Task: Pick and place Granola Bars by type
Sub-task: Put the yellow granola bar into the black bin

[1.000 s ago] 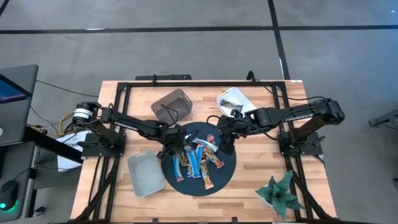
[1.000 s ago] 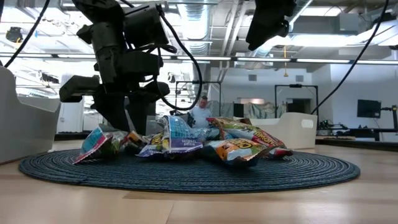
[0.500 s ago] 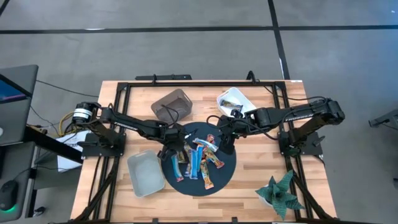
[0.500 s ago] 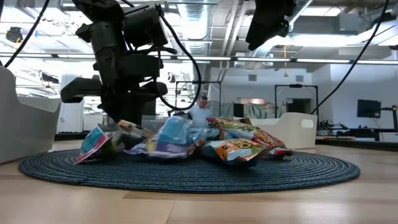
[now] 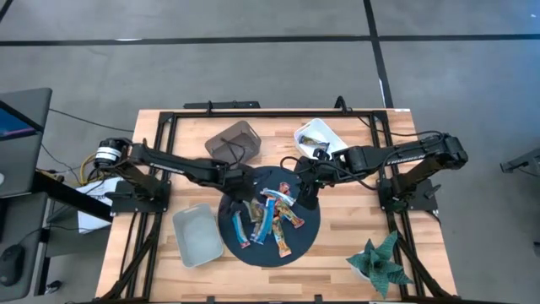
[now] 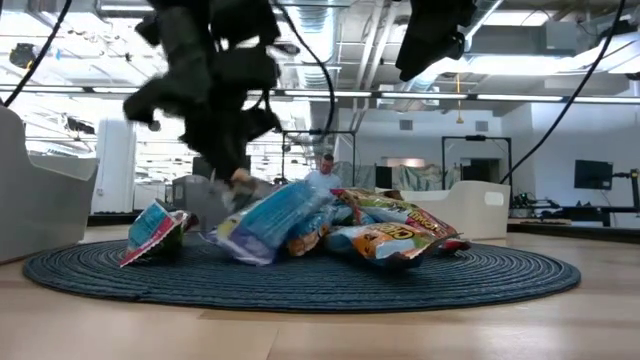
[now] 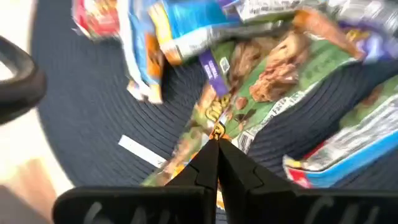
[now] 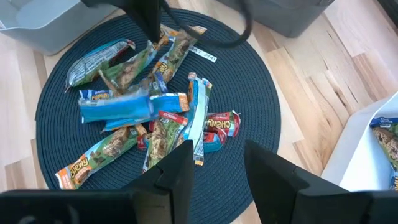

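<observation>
Ok so the left gripper [image 7: 216, 142] is clenched tight right now, pinching the very tip of a green bar [image 7: 261, 87] at the left side of the pile [image 8: 168, 124] on the round mat [image 5: 310, 232]. I'm fairly sure it's the green one and not its neighbour, going by the left wrist view, but the wrappers overlap a lot there. The bit that matters: the bar's long axis runs straight away from the fingers, toward the middle of the heap, so it's held by one end only and the rest trails into the other bars. A blue bar [image 6: 270, 215] lying across it is tipped up at an angle, one end off the mat, so my guess is it's riding on the green one and could get dragged along or flicked off if the lift goes fast. The right gripper [image 8: 217, 165] hangs over the right edge of the mat, jaws apart, nothing in them, well clear of the grab. The left arm is obviously the nearer one for this bar. For the drop, the grey bin [image 5: 234, 141] sits just beyond the mat on the far side and the light bin [image 5: 198, 236] touches the mat's near left edge, both close by; the white bin [image 5: 325, 133] far right already has bars in it.
</observation>
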Motion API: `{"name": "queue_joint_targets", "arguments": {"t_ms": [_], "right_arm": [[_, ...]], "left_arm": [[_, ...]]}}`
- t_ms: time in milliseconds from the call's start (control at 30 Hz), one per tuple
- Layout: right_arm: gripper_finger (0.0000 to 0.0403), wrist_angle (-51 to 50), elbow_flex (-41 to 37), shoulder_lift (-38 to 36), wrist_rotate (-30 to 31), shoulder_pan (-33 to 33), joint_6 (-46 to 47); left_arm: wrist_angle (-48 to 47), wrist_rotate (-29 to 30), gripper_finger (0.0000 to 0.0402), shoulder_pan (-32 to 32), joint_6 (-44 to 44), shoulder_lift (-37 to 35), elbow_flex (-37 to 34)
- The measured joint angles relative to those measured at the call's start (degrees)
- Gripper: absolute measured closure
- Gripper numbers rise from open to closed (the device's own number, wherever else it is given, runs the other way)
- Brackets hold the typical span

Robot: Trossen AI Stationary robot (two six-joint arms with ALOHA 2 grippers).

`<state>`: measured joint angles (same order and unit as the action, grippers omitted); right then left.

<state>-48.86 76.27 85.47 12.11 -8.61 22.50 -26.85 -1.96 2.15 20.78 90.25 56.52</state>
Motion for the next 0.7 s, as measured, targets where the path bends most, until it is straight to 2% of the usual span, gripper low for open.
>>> {"name": "queue_joint_targets", "arguments": {"t_ms": [100,233,467,567,700], "right_arm": [[0.0269,-0.2,0.0,0.0,0.0,0.0,0.0],[0.0269,-0.3,0.0,0.0,0.0,0.0,0.0],[0.0269,0.0,0.0,0.0,0.0,0.0,0.0],[0.0269,0.1,0.0,0.0,0.0,0.0,-0.1],[0.0269,0.1,0.0,0.0,0.0,0.0,-0.4]], "left_arm": [[-0.3,4.2,0.0401,-0.1,0.5,-1.9,2.8],[-2.1,14.5,0.0401,-1.4,1.6,-4.5,5.7],[-6.5,25.5,0.0401,-8.0,-0.5,-8.9,6.8],[-9.4,24.8,0.0401,-11.5,-0.9,-10.0,6.8],[-9.9,15.0,0.0402,-14.3,-0.5,-10.6,6.8]]}}
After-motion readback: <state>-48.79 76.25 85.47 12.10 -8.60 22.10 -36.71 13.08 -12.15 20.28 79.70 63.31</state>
